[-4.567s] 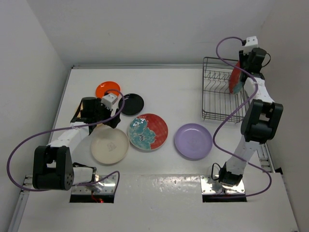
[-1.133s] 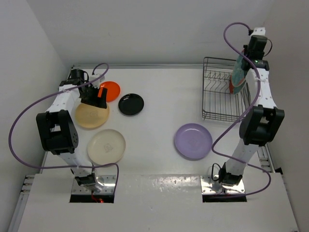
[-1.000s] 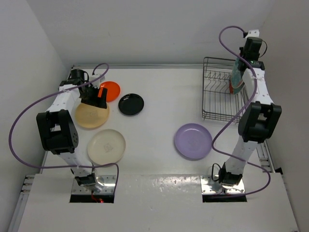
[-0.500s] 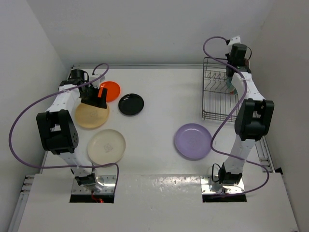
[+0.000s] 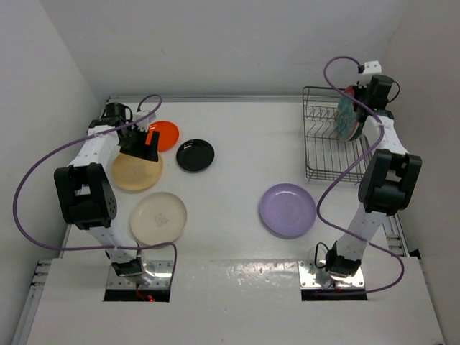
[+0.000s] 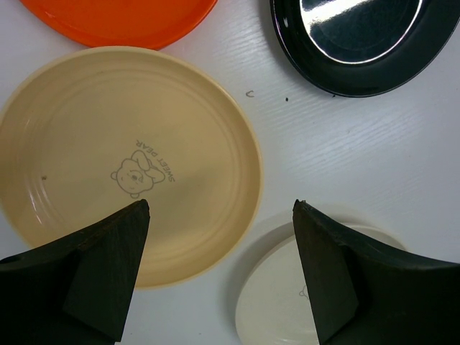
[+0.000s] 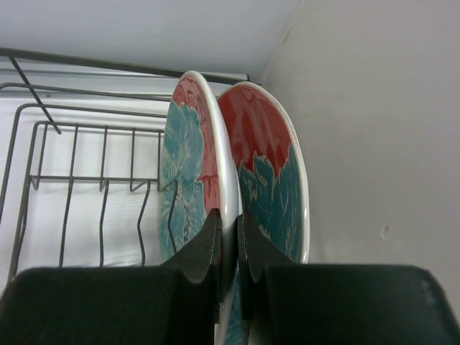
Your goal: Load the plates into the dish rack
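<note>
1. The right gripper (image 7: 228, 228) has its jaws pressed almost together, pinching the white rim of a red plate with teal flowers (image 7: 188, 154). The plate stands upright at the right end of the dish rack (image 7: 72, 129).
2. A second red and teal plate (image 7: 269, 165) stands just beside the first, on the rack's outer right side, nearest the wall.
3. The left gripper (image 6: 221, 208) has its jaws spread wide and holds nothing. It hangs over the tan-yellow plate (image 6: 108, 136), far to the left of the dish rack.
4. The right gripper's own fingers hide the bottoms of both red plates, so I cannot tell whether either one sits between the rack's prongs.
5. In the left wrist view the orange plate (image 6: 122, 18) is cut off at the top. The black plate (image 6: 352, 43) is cut off at the top and right. The cream plate (image 6: 280, 302) is partly hidden behind a finger and runs off the bottom edge.
6. The tan-yellow plate carries a small bear face with words that seem to read "SWEET BEAR". The cream plate has a faint mark, too small to read.
7. The lavender plate (image 5: 287, 210) lies flat on the table (image 5: 251, 136), in front of the dish rack and slightly to its left.
</note>
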